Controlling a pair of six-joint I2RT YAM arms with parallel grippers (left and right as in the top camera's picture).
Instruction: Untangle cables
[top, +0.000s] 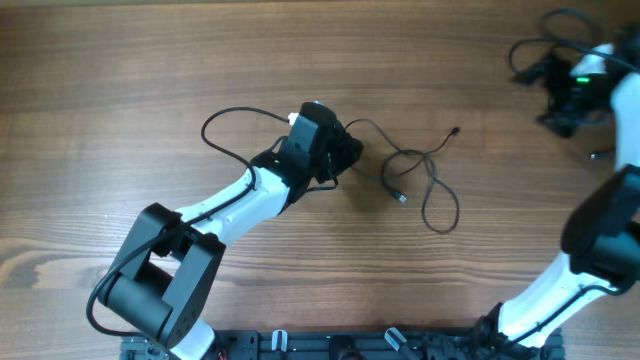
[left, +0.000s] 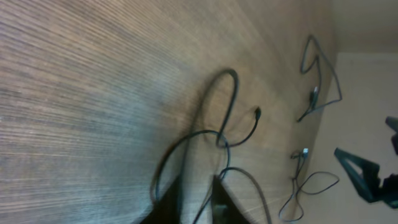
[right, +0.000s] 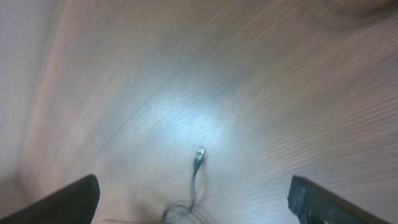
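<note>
Thin black cables lie on the wooden table. One cable loops at mid-table, with a small plug at its end. Another loop curls left of my left gripper. In the left wrist view that gripper stands over the table with its jaws slightly apart. A thin cable runs loosely through the gap and loops ahead. My right gripper is at the far right by a bunched cable. In its wrist view, the right gripper is wide open over a plug.
The left arm stretches from the front left to mid-table. The right arm rises along the right edge. A small loose plug lies near it. More thin cords lie far off in the left wrist view.
</note>
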